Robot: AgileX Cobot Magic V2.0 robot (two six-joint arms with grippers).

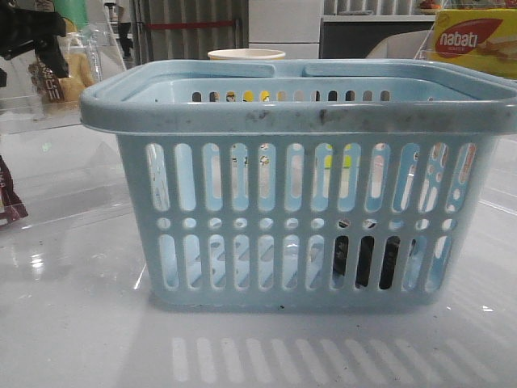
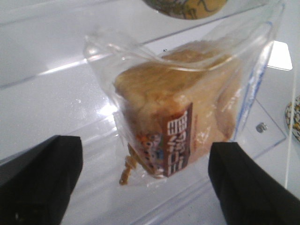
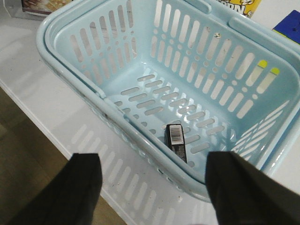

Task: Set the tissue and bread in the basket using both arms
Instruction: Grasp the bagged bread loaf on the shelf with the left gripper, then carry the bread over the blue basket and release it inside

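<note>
The light-blue basket (image 1: 299, 218) stands mid-table. The tissue (image 3: 176, 142), a small dark pack with a barcode label, lies flat on its floor and shows through the lower slots (image 1: 363, 263) in the front view. My right gripper (image 3: 152, 187) hovers open over the basket's near rim (image 3: 140, 145) and the table edge, holding nothing; it is out of the front view. The bread (image 2: 183, 117), golden in a clear wrapper with a brown label, sits at the far left (image 1: 77, 69). My left gripper (image 2: 145, 187) is open, fingers either side just short of the bread, touching nothing.
A yellow-and-red nabati box (image 1: 472, 40) stands back right and a pale cup (image 1: 246, 55) stands behind the basket. A maroon wrapper (image 1: 10, 202) lies at the left edge. Clear plastic shelving (image 2: 56, 70) surrounds the bread. Brown floor (image 3: 28, 164) shows past the table edge.
</note>
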